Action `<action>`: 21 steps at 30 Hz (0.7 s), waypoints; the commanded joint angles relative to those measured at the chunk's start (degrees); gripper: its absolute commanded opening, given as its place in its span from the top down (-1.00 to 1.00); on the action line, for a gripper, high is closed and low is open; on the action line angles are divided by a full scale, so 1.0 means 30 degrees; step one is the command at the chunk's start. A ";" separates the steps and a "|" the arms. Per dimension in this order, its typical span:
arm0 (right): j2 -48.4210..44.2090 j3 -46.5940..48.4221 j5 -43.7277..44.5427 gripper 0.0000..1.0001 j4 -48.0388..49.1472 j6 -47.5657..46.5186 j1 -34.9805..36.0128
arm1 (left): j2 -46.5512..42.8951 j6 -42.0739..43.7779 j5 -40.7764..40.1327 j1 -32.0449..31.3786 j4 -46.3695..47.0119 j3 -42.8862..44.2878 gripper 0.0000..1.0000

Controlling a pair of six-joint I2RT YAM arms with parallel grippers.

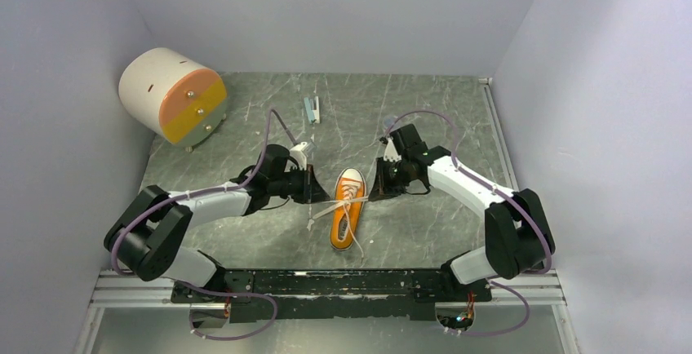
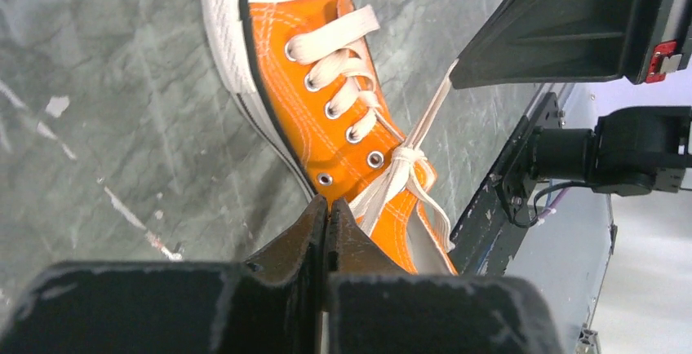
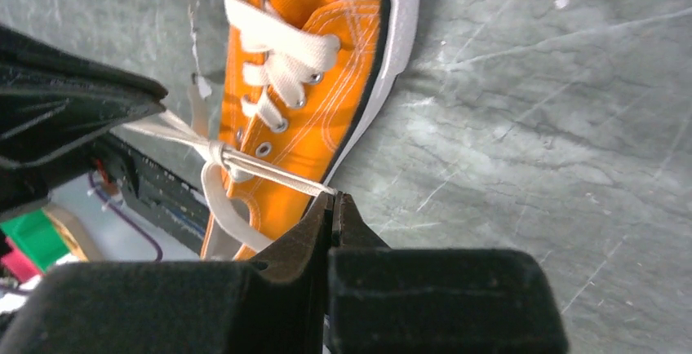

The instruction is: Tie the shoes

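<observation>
Grey marbled worktop [image 1: 424,117], pale lilac walls on three sides. Orange sneaker [image 1: 348,207] lies mid-worktop, a little toward the near edge, toe to the far edge.

- Left tool [image 1: 321,193] is pressed together just left of the shoe. Right tool [image 1: 378,190] is pressed together just right of it. Each pinches a strand of the white laces [image 1: 346,200].
- Step, as I judge it: cinching the knot by pulling outward. Next move needs an even, opposed pull without dragging the shoe.
- Top view alone shows loose lace ends trailing toward the near edge.
- Left wrist view: left tool [image 2: 327,207] tips sit at the shoe's side, knot [image 2: 405,158] over the top eyelets.
- Right wrist view: right tool [image 3: 334,199] holds a taut strand from the knot [image 3: 219,154]. Bow or plain knot, cannot tell.
</observation>
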 commanded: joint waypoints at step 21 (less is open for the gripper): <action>-0.0086 -0.1785 -0.3248 0.65 0.1381 -0.1035 -0.1473 | -0.0433 -0.2167 -0.1145 -0.0634 -0.0723 -0.1312 0.91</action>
